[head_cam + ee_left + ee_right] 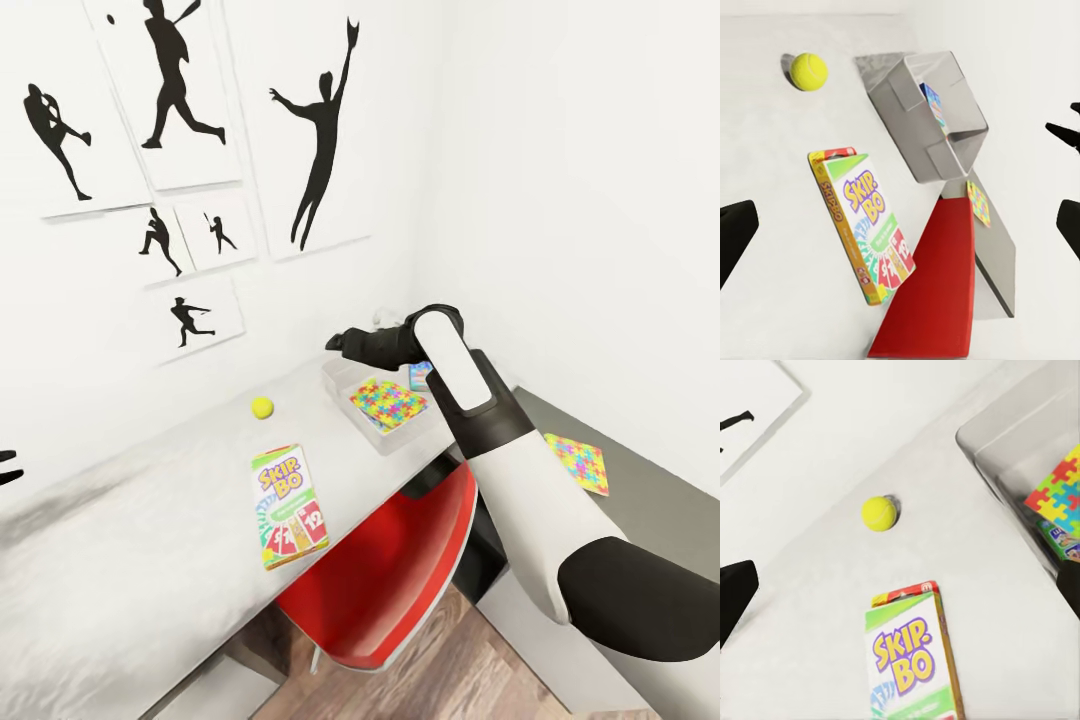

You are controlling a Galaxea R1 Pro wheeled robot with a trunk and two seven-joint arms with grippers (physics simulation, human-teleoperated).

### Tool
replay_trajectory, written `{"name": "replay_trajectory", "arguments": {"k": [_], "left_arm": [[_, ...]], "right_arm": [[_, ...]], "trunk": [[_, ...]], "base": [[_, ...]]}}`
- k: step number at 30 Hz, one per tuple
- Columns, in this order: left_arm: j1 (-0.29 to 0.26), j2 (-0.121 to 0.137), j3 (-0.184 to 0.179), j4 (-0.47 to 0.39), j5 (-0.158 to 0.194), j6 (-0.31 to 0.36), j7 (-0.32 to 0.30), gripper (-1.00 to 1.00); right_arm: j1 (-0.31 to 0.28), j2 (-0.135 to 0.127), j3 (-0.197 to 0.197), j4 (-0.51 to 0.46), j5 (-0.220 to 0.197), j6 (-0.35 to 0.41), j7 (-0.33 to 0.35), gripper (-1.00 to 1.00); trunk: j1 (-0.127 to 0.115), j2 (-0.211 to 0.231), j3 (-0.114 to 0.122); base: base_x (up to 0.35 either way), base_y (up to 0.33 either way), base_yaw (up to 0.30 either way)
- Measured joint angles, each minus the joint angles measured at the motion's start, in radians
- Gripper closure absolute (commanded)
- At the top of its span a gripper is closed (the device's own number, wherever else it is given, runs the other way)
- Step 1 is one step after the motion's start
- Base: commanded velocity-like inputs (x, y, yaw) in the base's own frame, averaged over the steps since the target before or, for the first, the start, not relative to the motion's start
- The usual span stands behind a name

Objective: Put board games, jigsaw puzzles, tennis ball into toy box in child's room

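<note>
Toy box [345,375] holds 1 puzzle [388,402], 2 board games; bench [150,540]: 1 ball [262,407], 1 Skip-Bo [288,505]. Fingers both wide, empty.

Tennis ball [262,407] yellow-green. Skip-Bo board game [289,506]: white-and-green box, yellow-and-purple lettering, red, blue and green cards printed at one end, orange-red side edge. Jigsaw puzzle [388,402] in the toy box [343,377]: multicolour interlocking pieces, yellow, blue, red, green, pink. Second jigsaw puzzle [578,462] same pattern, mostly yellow. Toy box translucent grey. Table [130,560] white-grey, mottled. Chair [390,575] glossy red. Right arm [520,480] white with black joints. Wall posters [170,90] white with black ballplayer silhouettes. Floor [440,670] brown wood grain.
</note>
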Motion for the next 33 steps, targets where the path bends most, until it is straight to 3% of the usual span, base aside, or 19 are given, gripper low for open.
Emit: {"name": "replay_trajectory", "arguments": {"k": [5,7,18,24,33], "left_arm": [[0.002,0.004,0.0,0.023,-0.003,-0.009,0.0,-1.0],[0.004,0.007,0.001,0.059,-0.003,-0.044,0.0,-1.0],[0.004,0.008,0.0,0.074,-0.006,-0.064,0.0,-1.0],[0.006,0.008,0.0,0.105,-0.018,-0.097,0.0,-1.0],[0.006,0.013,0.001,0.153,-0.023,-0.135,0.0,-1.0]], "right_arm": [[0.0,0.0,0.003,-0.04,-0.003,-0.004,-0.004,-1.0],[0.0,0.0,0.003,-0.059,-0.003,-0.006,-0.007,-1.0],[0.002,0.0,0.01,-0.061,-0.001,-0.012,-0.019,-1.0],[0.002,0.0,0.022,-0.038,0.001,-0.004,-0.023,-1.0],[0.002,0.0,0.068,0.056,-0.002,-0.012,-0.108,-1.0]], "trunk": [[0.0,0.0,0.0],[0.0,0.0,0.0],[0.0,0.0,0.0],[0.0,0.0,0.0],[0.0,0.0,0.0]], "base": [[0.0,0.002,0.0],[0.0,0.0,0.0],[0.0,0.039,0.0],[0.0,0.048,0.0],[0.0,0.006,0.0]]}}
